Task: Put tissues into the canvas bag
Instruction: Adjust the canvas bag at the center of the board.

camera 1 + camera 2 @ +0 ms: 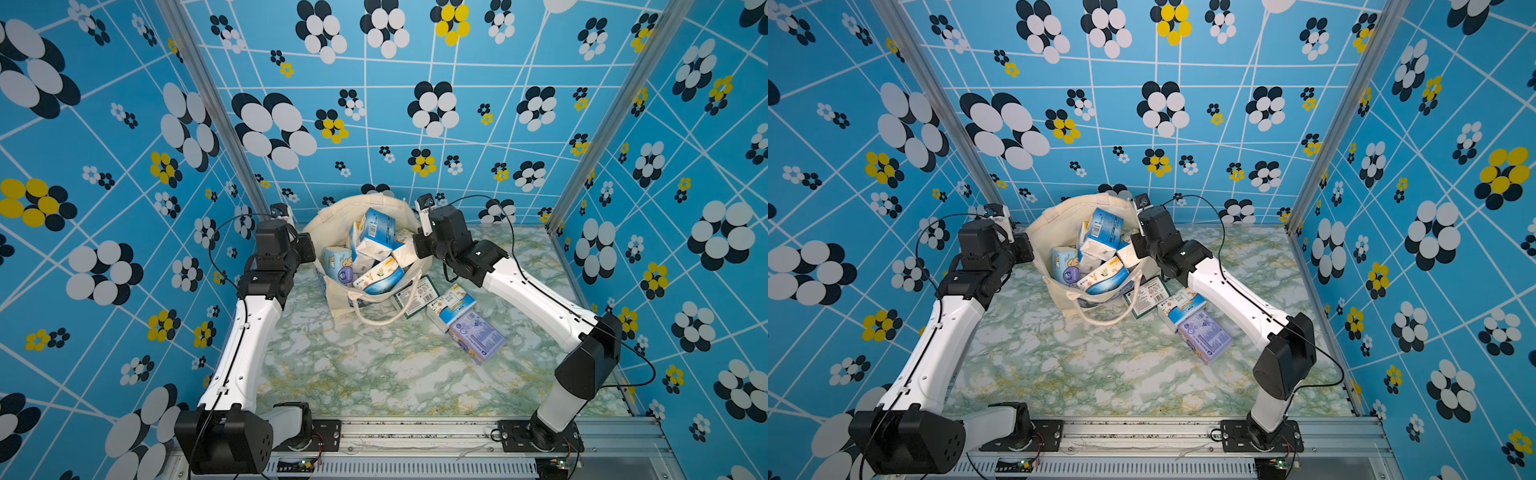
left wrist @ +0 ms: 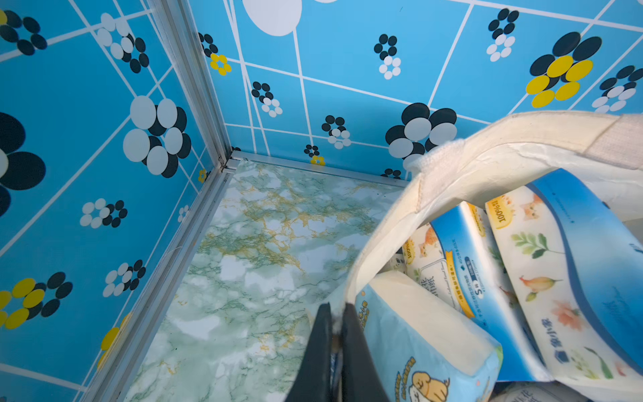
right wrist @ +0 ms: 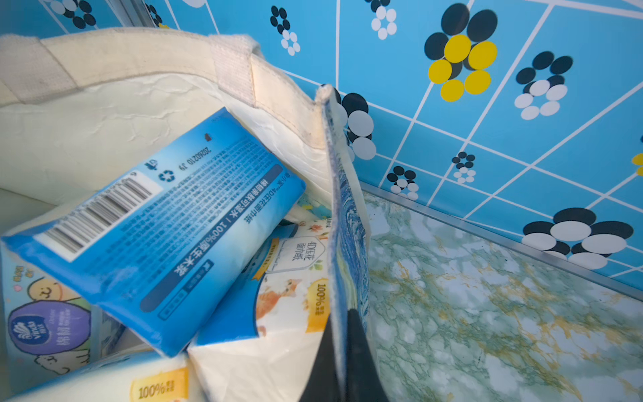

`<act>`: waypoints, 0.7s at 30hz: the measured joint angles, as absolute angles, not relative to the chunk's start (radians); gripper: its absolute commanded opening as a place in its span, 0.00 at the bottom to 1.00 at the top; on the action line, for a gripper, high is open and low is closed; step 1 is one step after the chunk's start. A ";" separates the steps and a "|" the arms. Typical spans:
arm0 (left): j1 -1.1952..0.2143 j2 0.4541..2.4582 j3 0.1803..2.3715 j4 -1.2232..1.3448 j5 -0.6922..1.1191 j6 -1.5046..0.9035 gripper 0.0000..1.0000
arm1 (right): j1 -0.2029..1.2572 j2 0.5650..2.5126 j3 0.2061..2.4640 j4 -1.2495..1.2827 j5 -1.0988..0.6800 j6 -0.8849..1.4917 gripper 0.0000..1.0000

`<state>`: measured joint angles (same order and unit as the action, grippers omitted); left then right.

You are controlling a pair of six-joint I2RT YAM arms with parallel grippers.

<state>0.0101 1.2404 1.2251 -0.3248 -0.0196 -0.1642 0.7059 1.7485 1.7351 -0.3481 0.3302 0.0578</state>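
The canvas bag (image 1: 332, 216) (image 1: 1054, 216) stands open at the back middle of the table, filled with several tissues packs (image 1: 376, 230) (image 1: 1104, 226). My left gripper (image 1: 313, 249) (image 2: 335, 308) is shut on the bag's left rim (image 2: 487, 153). On the opposite rim (image 3: 139, 62) my right gripper (image 1: 417, 245) (image 3: 341, 313) is shut on the printed cloth. Blue-and-white packs (image 2: 435, 330) (image 3: 167, 222) show in both wrist views. Right of the bag three packs lie on the table: a green-labelled one (image 1: 417, 297), a blue-and-white one (image 1: 453, 307) and a lavender one (image 1: 478, 332) (image 1: 1204, 336).
The marble-patterned table (image 1: 374, 374) is boxed in by blue flowered walls on three sides. A cream loop handle (image 1: 382, 316) hangs from the bag's front onto the table. An aluminium rail (image 1: 415, 432) with both arm bases runs along the front edge.
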 measured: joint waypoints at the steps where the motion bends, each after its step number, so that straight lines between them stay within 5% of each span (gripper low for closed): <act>1: 0.010 1.254 1.225 -0.319 -0.019 -0.165 0.00 | 0.703 1.767 1.755 -0.351 0.333 0.054 0.00; 10: -0.065 1.303 1.225 -0.280 -0.020 -0.172 0.00 | 0.673 1.954 1.901 -0.366 0.328 0.040 0.00; 13: -0.067 1.293 1.226 -0.293 -0.034 -0.170 0.00 | 0.656 1.971 1.937 -0.387 0.299 0.057 0.11; 19: -0.064 1.284 1.238 -0.330 -0.046 -0.162 0.00 | 0.616 1.947 1.908 -0.354 0.189 0.126 0.68; 21: -0.063 1.280 1.237 -0.333 -0.046 -0.162 0.00 | 0.598 1.898 1.852 -0.347 0.136 0.157 0.79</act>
<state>-0.0631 1.2804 1.2369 -0.3328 -0.0456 -0.1619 0.5983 1.8977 1.8519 -0.3470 0.1356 0.1566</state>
